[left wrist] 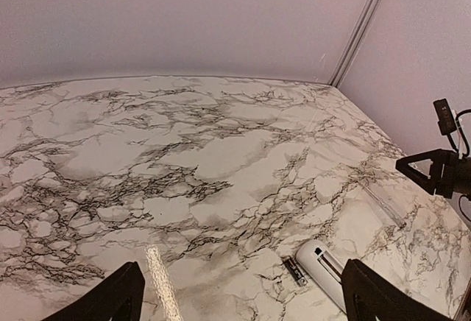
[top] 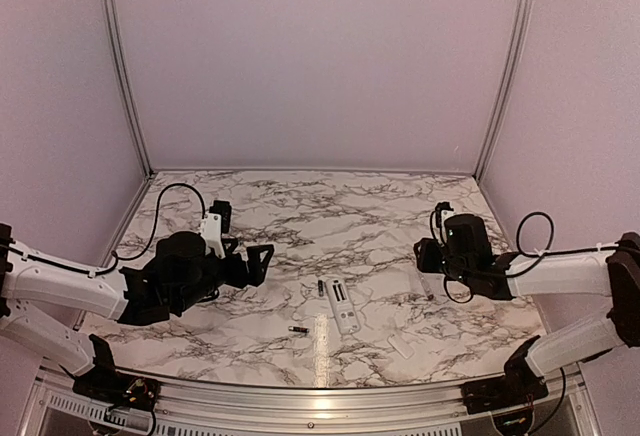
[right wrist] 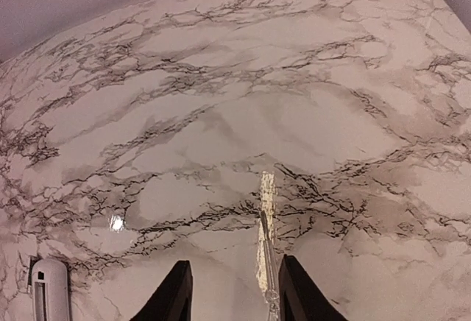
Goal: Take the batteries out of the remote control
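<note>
Remote control (top: 341,306) lies mid-desk (top: 300,206), one battery (top: 319,286) just beside its far end and a second battery (top: 298,329) loose nearer the bases; left end effector (top: 262,261) hangs wide and empty, right end effector (right wrist: 232,299) narrowly parted above the grey stick (right wrist: 268,277), which may snag a pad and skid into them.

Left claw (left wrist: 243,266) wide — right claw (right wrist: 235,262) parted.

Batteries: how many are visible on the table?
2 batteries. One lies beside the remote control's far end; the other alone, toward the near edge, left of it. More may be hidden.
</note>
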{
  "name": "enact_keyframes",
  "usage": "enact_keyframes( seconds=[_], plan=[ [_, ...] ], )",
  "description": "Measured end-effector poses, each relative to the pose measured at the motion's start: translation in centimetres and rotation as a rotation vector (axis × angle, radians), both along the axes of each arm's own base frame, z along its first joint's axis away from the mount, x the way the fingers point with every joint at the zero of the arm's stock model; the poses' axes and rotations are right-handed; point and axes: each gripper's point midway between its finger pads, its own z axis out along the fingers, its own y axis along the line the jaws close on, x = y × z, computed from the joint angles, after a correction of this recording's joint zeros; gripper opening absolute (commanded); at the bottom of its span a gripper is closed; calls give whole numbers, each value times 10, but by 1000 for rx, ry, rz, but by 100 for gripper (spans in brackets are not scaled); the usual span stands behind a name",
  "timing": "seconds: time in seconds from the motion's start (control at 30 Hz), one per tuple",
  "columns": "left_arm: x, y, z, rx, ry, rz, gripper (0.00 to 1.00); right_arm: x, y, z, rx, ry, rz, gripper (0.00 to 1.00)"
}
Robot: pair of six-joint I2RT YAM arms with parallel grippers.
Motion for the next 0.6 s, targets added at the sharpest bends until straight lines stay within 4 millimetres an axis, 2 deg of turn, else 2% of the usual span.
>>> enact_keyframes(
  seconds=[0.2,0.4,0.43,0.47,0.53,0.6],
  plan=[
    [2,8,4,6,-27,31,98,8,2,46,5,-97,12,46],
    [7,17,8,36,-57,81,98,6,2,60,-2,-131,35,56],
    [8,19,9,44,-63,92,99,6,3,61,-1,-133,41,60],
    [9,22,10,51,-69,101,99,6,4,62,-6,-136,51,69],
    [13,28,15,72,-84,129,99,6,6,64,-15,-139,68,95],
    [20,34,21,100,-95,167,98,9,9,71,-22,-148,81,98]
  ],
)
